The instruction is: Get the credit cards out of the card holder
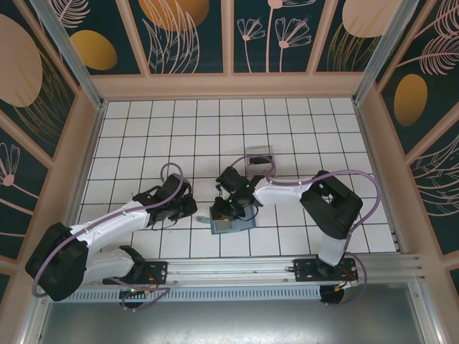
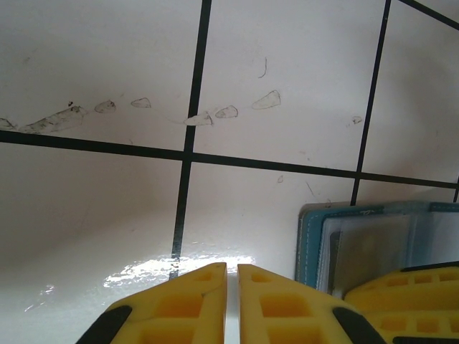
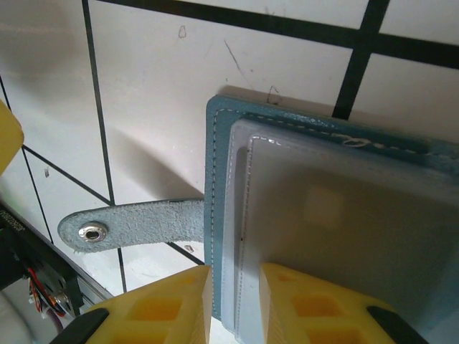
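The card holder [image 1: 233,226] lies crosswise on the white-tiled table [image 1: 143,129], its strap [image 3: 136,226] pointing left, between floral walls [image 1: 186,32]. The left jaws are nearly closed; the right jaws' hold is unclear.

The tiled surface [image 1: 301,122] lies free along the far, left and right sides; centrally the card holder [image 1: 233,226] and a clear tray [image 1: 259,159] (beyond it) stand in the way.

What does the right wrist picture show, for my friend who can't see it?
A yellow claw is part open over the left edge of a teal wallet with clear pockets, on white tiles. A strap with a silver snap sticks out to the left.
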Available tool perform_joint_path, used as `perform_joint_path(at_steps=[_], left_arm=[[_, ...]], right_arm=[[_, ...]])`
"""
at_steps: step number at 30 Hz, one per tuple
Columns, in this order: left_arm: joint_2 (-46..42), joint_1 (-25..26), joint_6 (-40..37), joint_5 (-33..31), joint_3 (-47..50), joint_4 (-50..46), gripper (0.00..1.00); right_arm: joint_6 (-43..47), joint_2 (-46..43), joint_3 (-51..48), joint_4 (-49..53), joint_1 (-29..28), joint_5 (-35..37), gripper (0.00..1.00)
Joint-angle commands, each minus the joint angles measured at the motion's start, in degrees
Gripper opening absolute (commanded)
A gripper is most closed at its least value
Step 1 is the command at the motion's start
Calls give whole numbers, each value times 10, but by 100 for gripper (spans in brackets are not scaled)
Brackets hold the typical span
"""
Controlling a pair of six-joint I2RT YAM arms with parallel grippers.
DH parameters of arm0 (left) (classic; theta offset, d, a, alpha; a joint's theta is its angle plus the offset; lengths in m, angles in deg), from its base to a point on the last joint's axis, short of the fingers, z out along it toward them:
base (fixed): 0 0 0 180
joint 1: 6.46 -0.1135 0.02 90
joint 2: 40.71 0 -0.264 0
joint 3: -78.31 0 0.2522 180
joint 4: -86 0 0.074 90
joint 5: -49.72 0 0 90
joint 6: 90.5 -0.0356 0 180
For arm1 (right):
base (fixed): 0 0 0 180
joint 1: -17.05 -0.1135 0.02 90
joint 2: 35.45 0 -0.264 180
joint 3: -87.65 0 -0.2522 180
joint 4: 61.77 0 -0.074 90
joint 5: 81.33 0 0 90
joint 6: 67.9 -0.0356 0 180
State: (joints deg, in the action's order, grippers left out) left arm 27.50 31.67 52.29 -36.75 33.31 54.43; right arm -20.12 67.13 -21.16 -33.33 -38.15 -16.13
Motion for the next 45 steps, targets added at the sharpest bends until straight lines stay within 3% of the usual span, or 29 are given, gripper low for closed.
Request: perform_joint_path(at_steps=[1, 12, 21, 45], left_arm=[[6, -3, -4, 2, -1, 0, 13], [18, -3, -12, 5, -10, -1, 13], [24, -3, -16, 9, -17, 0, 13], [13, -4, -46, 26, -3, 8, 12]], right_arm=[[13, 10, 18, 39, -6, 24, 25], [20, 10, 35, 97, -7, 68, 25], [19, 12, 60, 151, -13, 117, 35], [-31, 94, 205, 345, -65, 278, 47]])
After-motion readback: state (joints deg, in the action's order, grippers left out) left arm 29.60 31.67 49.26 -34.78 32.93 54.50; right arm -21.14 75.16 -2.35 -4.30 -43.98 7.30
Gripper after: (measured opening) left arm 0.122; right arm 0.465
